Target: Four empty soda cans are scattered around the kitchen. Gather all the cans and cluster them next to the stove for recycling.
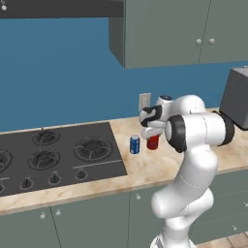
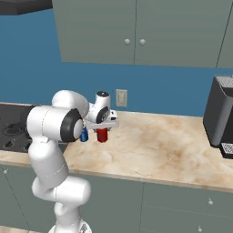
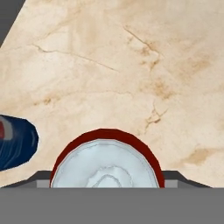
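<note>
My gripper [image 1: 151,133] points down over the marble counter [image 1: 160,169], its fingers shut around a red soda can [image 1: 153,142] just right of the stove [image 1: 53,155]. In the hand view the can's silver top [image 3: 106,164] sits between the finger tips. A blue soda can [image 1: 134,145] stands upright a short way to the left, between the red can and the stove's edge. In the right base view my arm partly hides the blue can [image 2: 84,135], with the red can [image 2: 102,134] under the gripper [image 2: 103,126]. Whether the red can rests on the counter or hangs just above it I cannot tell.
A dark appliance [image 1: 236,99] stands at the counter's right end, also seen in the right base view [image 2: 220,113]. A wall outlet [image 1: 144,101] is behind the cans. Upper cabinets [image 1: 164,34] hang above. Bare counter [image 2: 164,145] stretches to the right.
</note>
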You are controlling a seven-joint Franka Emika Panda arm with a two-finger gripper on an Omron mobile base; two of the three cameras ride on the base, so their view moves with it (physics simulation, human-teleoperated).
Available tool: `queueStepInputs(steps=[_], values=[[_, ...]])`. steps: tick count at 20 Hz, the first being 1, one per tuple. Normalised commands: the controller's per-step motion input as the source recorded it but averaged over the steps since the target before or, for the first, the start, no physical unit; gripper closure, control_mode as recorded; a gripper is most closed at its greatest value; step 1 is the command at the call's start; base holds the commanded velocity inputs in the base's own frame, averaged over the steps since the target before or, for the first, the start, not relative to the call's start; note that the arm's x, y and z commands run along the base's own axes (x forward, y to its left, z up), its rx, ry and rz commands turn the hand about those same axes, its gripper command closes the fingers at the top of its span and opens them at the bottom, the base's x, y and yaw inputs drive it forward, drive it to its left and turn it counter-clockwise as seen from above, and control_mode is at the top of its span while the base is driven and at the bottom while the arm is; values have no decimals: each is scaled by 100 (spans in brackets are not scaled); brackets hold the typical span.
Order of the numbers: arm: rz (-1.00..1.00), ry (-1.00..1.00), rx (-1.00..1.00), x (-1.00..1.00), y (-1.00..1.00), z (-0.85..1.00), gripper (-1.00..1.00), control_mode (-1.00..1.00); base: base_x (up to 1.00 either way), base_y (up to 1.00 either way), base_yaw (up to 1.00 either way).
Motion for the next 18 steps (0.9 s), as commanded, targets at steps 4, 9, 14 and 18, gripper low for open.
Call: queueStepInputs(steps=[4, 9, 14, 18], values=[[3, 0, 4, 14, 19, -26, 100, -100, 0, 0, 0], [3, 0, 4, 13, 21, -30, 100, -100, 0, 0, 0], [1, 0, 5, 1, 22, -35, 100, -100, 0, 0, 0], [0, 0, 10, -1, 24, -23, 100, -100, 0, 0, 0]])
